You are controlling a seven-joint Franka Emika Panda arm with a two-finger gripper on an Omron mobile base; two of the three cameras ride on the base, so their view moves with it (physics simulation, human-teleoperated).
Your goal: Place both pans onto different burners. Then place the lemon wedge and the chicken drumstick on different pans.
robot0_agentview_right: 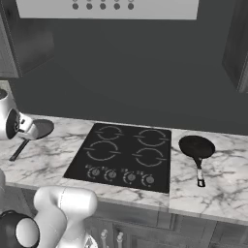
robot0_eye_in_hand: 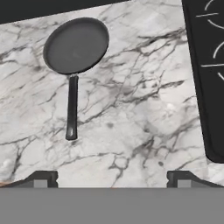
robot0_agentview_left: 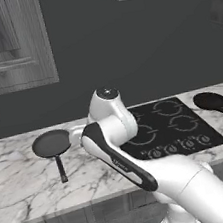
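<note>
Gripper (robot0_eye_in_hand: 112, 177): fingers wide apart, empty, above marble counter (robot0_eye_in_hand: 131, 113) | grey pan (robot0_eye_in_hand: 76, 45) at 11 o'clock, off cooktop (robot0_eye_in_hand: 205, 78) | black pan (robot0_agentview_right: 196, 146) on counter beyond cooktop | judged rigid, fairly heavy, slick; grasp handle (robot0_eye_in_hand: 71, 107) near bowl.

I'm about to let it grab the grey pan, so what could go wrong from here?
The grey pan has only a long thin handle to pinch, so the open fingers could slip or let it tilt. The black pan sits on the cooktop's far side, a long reach.
</note>
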